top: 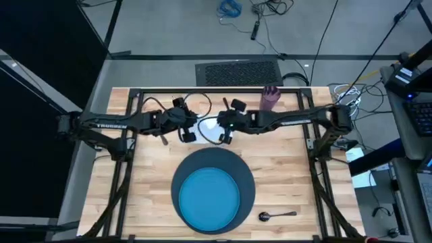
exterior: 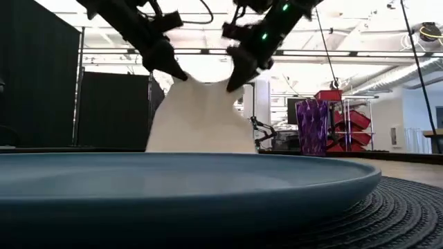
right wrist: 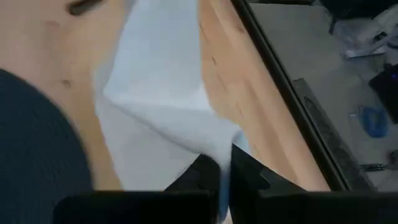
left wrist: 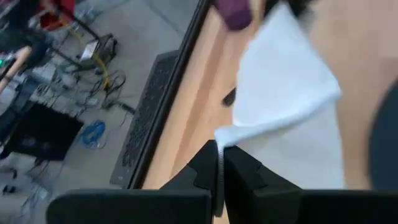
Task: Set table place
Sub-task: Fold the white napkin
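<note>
Above the table (top: pixel 148 175), left gripper (top: pixel 187 135) and right gripper (top: pixel 225 135) each pinch one napkin (exterior: pixel 201 117), one cup (top: pixel 271 98) beyond.

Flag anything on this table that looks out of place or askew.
The white napkin is off the table, hanging bunched between the left gripper and right gripper, each shut on a top corner. The spoon lies crosswise beside the charger, not lined up with the setting. Nothing spilled or damaged.

Two dark jointed arms carry looping black cables, white lettering and small green lights.
</note>
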